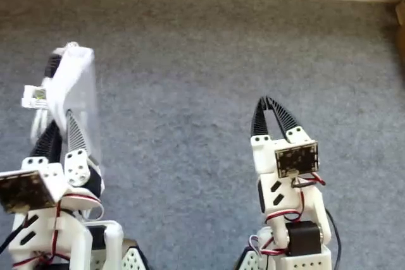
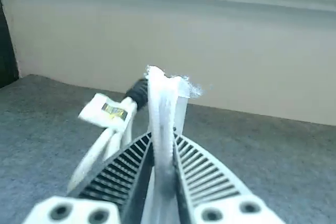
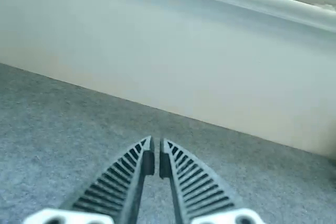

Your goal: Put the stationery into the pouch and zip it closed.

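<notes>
No text, number or sign is legible. The white tag (image 2: 92,109) beside the pouch (image 2: 161,103) carries a small yellow-and-dark label (image 2: 112,111); its print is too blurred to read. In the high view, the camera board (image 1: 295,158) on one wrist shows only dark dots, with no readable characters.

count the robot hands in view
2. The left hand is shut on the pouch; the right hand sits apart to its right, shut and empty. None seem hidden.
</notes>
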Action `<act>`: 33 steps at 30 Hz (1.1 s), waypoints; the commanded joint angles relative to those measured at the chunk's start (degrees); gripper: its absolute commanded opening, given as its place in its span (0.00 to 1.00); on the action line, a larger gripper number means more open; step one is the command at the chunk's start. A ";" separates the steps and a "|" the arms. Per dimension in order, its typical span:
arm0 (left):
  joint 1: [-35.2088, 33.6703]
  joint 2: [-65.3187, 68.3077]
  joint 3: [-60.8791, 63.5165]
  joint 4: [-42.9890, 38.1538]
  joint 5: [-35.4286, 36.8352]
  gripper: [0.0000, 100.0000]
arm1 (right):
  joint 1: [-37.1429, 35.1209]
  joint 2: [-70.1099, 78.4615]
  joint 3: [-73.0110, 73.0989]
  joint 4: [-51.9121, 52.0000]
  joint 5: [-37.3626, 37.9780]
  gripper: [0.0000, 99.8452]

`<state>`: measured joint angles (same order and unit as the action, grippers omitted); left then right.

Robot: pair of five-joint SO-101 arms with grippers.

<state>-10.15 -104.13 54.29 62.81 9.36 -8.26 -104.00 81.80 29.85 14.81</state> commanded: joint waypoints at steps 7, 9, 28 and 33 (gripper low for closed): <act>-0.13 -0.31 -1.19 -2.55 0.70 0.00 | 0.66 -0.57 -0.48 -0.92 0.53 0.00; -0.13 -0.31 -0.13 -3.60 0.70 0.00 | 0.66 -0.57 -0.48 -0.92 0.26 0.00; 12.62 -0.22 7.52 -7.56 -0.35 0.01 | 0.84 -0.66 -0.48 -0.66 -4.13 0.12; 18.24 -0.22 10.33 -7.91 -5.27 0.18 | 0.84 -0.66 -0.40 -0.57 -4.57 0.17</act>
<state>3.03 -104.13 63.69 56.22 6.46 -8.09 -104.00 81.80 29.85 10.95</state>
